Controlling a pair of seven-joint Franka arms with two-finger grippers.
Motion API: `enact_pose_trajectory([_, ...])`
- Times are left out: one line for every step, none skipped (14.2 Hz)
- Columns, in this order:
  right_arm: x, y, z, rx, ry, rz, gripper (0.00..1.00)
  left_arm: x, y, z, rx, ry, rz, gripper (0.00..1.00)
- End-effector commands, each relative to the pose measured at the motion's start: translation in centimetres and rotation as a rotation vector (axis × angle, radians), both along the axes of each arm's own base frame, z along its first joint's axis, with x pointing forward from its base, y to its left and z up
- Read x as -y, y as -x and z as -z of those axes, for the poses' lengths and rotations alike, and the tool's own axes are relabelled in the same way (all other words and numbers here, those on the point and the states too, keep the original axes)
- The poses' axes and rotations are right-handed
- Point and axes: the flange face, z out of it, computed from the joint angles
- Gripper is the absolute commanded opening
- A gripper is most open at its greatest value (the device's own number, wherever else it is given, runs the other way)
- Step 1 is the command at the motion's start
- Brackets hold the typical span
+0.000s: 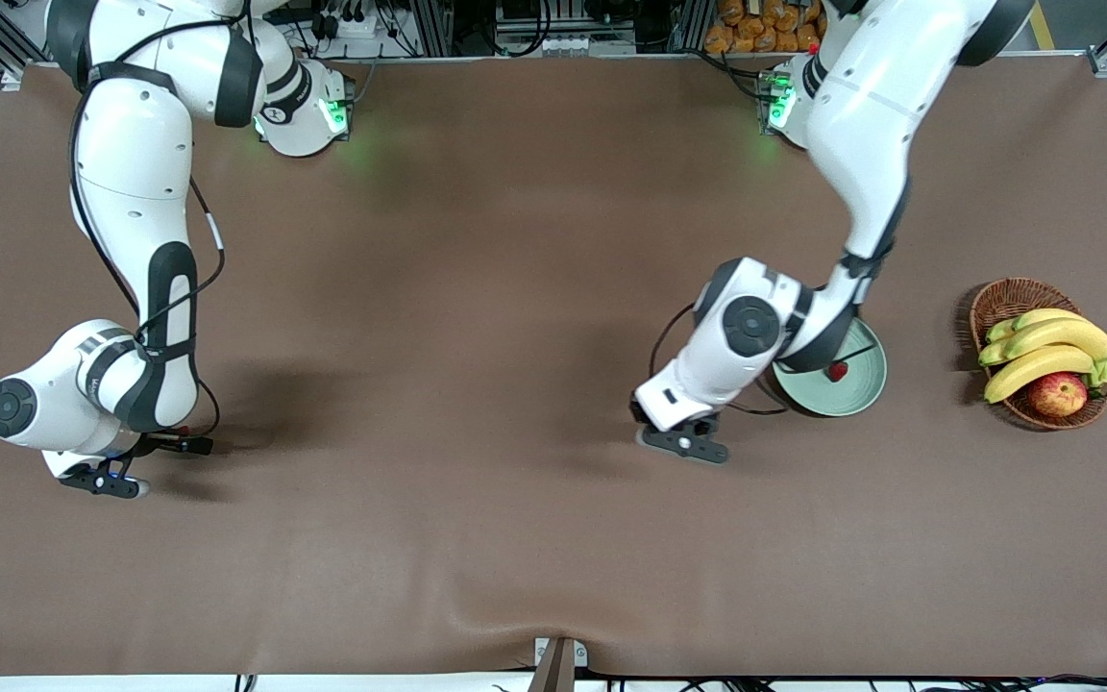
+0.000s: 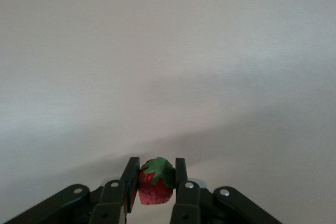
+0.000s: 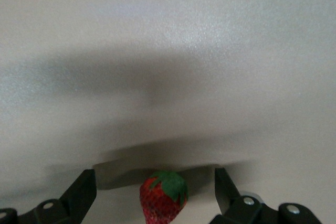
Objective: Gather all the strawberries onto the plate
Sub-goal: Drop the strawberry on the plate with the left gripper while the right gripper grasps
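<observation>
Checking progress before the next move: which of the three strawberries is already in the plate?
The strawberry lying in the plate. Another strawberry is pinched in the left gripper; the third strawberry sits between the right gripper's open fingers.

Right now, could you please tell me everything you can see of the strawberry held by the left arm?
The strawberry is small, red and dimpled, with a dark green leafy cap. The left tool is shut on it, one black finger pressed against each side. It looks whole and unsquashed, with the brown table beneath.
</observation>
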Motion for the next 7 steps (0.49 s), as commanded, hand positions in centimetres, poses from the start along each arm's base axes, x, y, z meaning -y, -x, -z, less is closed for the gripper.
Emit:
enact_pose_trajectory([0.1,1.0,-1.3,-0.013,-0.022,-0.009,1.0,-5.6,1.4,-2.1,-0.03,-0.069,0.053,0.11])
enact_pose_trajectory([0.0,1.0,-1.4,-0.016,-0.025,-0.009,1.0,-7.7,1.8,-2.1,-0.04,-0.081,0.069,0.11])
enact_pose_trajectory([0.0,1.0,-1.3,-0.017,-0.024,-0.009,1.0,-9.5,2.2,-2.1,-0.049,-0.089,0.068,0.11])
enact_pose_trajectory([0.0,1.0,-1.4,-0.015,-0.026,-0.008,1.0,-10.9,3.1,-2.0,-0.064,-0.1,0.066,0.11])
enact_pose_trajectory([0.2,1.0,-1.3,-0.016,-0.026,-0.004,1.0,-11.8,3.9,-2.0,-0.075,-0.108,0.059,0.11])
enact_pose_trajectory([0.3,1.1,-1.3,-0.016,-0.026,-0.002,0.72,-12.4,4.8,-1.7,-0.091,-0.116,0.056,0.11])
enact_pose_trajectory([0.3,1.1,-1.3,-0.015,-0.027,-0.001,0.36,-12.9,5.6,-1.6,-0.101,-0.122,0.053,0.11])
